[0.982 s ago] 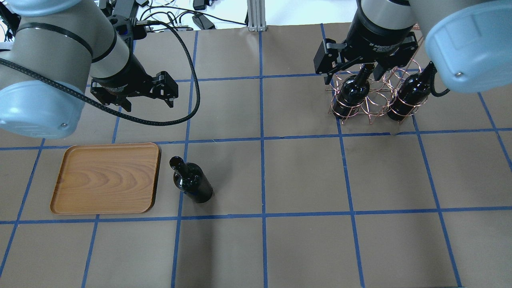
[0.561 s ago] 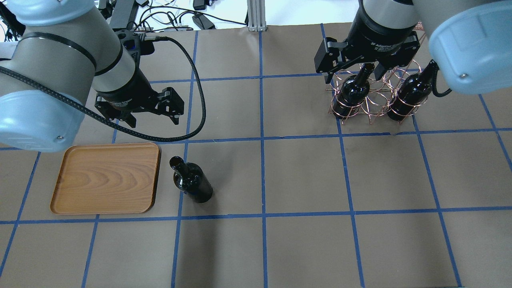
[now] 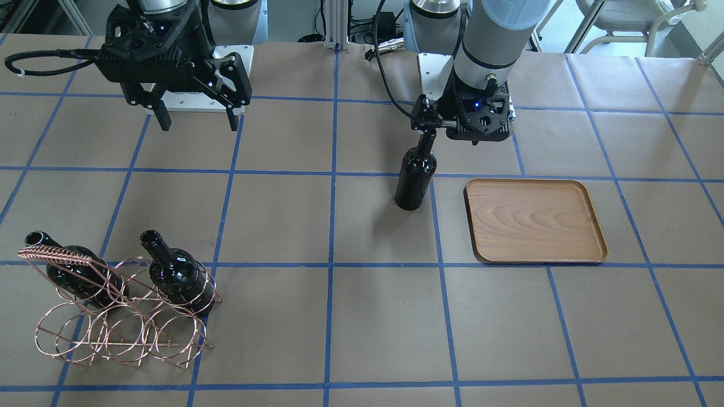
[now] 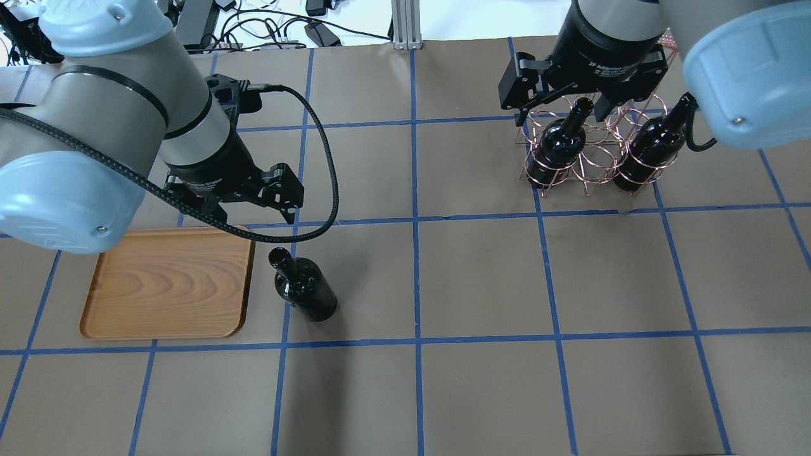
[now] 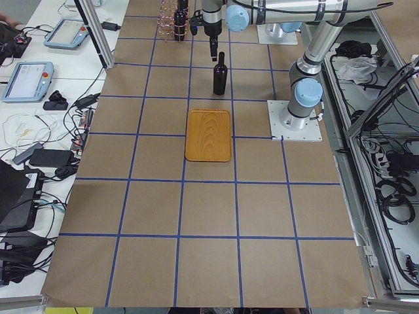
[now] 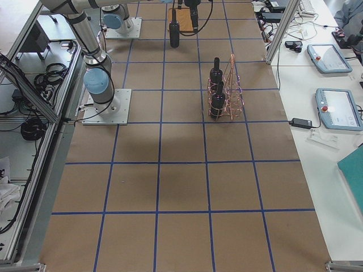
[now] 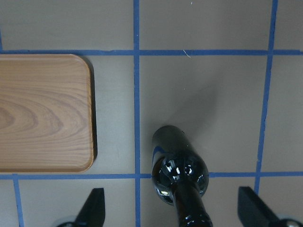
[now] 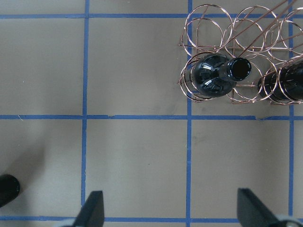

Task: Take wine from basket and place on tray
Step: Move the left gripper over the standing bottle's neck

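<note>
Your wine (image 4: 304, 288) stands upright on table (image 4: 481, 278), just beside tray (image 4: 168, 282), outside its rim, not on it. Left gripper (image 7: 171, 198) spread wide, hovering over bottle neck, fingers (image 7: 93, 208) clear of glass on both sides. Left arm's black cable (image 4: 320, 171) loops beside wrist, behind bottle. Right gripper (image 3: 198, 120) also wide, holding nothing, behind basket (image 3: 124, 333), well apart from tray. Two more bottles (image 4: 557, 142) stand in basket loops; coiled handle bar (image 3: 56, 257) runs beside one neck. You can't tell left gripper's height above neck
</note>
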You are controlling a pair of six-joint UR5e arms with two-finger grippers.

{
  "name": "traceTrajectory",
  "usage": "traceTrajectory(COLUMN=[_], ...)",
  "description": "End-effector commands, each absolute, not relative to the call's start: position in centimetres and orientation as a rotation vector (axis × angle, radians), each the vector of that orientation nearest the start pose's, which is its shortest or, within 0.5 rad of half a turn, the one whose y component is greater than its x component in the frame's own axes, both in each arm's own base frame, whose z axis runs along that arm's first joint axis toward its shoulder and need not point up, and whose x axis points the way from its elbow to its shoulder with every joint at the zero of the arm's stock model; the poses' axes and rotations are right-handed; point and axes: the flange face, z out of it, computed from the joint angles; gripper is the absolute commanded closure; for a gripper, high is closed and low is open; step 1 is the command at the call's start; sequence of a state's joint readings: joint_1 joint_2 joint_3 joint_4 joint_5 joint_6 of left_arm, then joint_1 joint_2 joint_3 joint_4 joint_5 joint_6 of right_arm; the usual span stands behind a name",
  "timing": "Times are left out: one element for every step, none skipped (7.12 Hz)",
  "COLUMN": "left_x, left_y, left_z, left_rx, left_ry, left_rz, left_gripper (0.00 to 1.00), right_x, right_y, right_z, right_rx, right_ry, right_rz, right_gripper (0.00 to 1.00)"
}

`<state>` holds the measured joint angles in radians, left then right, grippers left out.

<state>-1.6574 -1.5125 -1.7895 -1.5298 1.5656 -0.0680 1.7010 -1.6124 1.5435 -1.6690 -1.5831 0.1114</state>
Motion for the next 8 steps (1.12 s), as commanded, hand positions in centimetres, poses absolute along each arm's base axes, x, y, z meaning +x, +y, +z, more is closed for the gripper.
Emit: traceTrajectory(left_x=[-17.8, -18.1, -18.8, -19.3, -19.5, -19.5, -19.6, -19.6], left_y=[-44.1, -44.3, -43.9, -44.0, -44.4, -44.7, -44.8, -44.9], left_z=[39.8, 39.3, 38.8, 38.1, 36.8, 36.0, 35.8, 36.1], left_rx=[0.053, 0.061, 0.085, 0.091, 0.101, 0.11, 0.112, 0.113], left_ry=[3.167, 3.173, 3.167, 3.166, 3.147, 3.139, 3.136, 3.138], left_rz=[0.243, 0.262, 0.286, 0.304, 0.349, 0.375, 0.382, 0.372], left_gripper=[0.0, 0.0, 0.0, 0.02, 0.1, 0.22, 0.25, 0.25], right_x=[19.2, 19.2, 19.2, 19.2, 19.3, 18.7, 18.7, 18.6], right_y=[-46.5, -47.0, -47.0, -46.9, -47.0, -47.2, -47.2, -47.3], right_z=[53.2, 53.5, 53.5, 53.4, 53.5, 53.4, 53.3, 53.4], right_rx=[-0.033, -0.024, -0.022, -0.022, -0.028, -0.015, -0.012, -0.01], right_ry=[3.136, 3.128, 3.128, 3.129, 3.113, 3.127, 3.13, 3.13], right_rz=[-0.246, -0.273, -0.269, -0.261, -0.267, -0.268, -0.266, -0.269], right_gripper=[0.0, 0.0, 0.0, 0.0, 0.0, 0.0, 0.0, 0.0])
